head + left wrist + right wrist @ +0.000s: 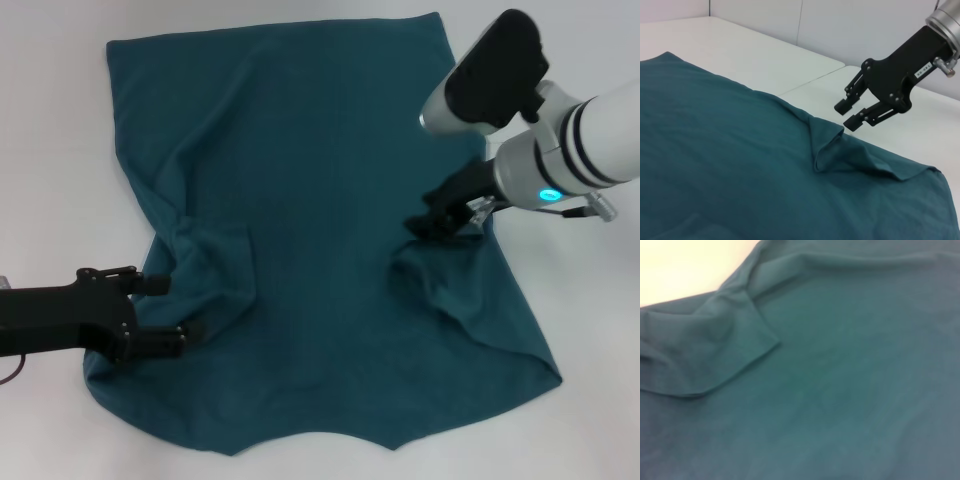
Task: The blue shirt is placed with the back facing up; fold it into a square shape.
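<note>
Blue shirt spread flat, right pincer open just above its folded sleeve, left pincer open at opposite sleeve.

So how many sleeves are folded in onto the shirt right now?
2. One sleeve flap lies near the left claw; the other lies just below the right claw, both folded onto the blue shirt.
</note>
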Robot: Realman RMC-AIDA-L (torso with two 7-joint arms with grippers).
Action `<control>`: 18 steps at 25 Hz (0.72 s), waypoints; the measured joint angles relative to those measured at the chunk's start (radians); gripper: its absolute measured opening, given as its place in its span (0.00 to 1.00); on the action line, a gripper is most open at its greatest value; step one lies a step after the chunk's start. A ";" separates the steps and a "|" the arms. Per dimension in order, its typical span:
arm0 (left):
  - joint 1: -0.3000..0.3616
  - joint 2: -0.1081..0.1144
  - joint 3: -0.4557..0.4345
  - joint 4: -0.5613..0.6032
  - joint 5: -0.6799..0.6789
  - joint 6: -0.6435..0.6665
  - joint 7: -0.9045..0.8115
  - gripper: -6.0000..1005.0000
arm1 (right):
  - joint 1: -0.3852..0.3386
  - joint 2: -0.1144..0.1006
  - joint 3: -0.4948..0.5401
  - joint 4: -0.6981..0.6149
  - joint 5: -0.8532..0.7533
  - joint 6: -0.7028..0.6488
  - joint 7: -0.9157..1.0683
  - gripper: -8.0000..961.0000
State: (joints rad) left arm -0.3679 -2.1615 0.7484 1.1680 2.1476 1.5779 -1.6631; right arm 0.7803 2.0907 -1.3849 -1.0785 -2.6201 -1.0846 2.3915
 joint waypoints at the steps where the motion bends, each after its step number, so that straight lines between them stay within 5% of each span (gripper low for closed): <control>1: 0.000 0.000 -0.001 0.000 0.000 0.000 0.000 0.84 | 0.001 0.000 0.008 0.000 -0.016 -0.002 0.007 0.19; 10: -0.007 0.002 -0.001 0.004 0.000 0.000 0.000 0.84 | -0.001 0.002 0.025 -0.028 -0.273 -0.114 0.149 0.67; 15: -0.009 -0.001 0.002 0.003 0.000 0.000 0.001 0.84 | 0.010 0.002 0.058 0.085 -0.282 -0.042 0.155 0.67; 18: -0.010 -0.001 0.003 0.004 0.000 0.000 -0.002 0.84 | 0.031 0.000 0.071 0.204 -0.287 0.058 0.157 0.54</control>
State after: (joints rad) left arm -0.3775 -2.1627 0.7514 1.1716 2.1475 1.5776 -1.6653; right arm 0.8111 2.0911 -1.3138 -0.8747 -2.9075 -1.0270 2.5481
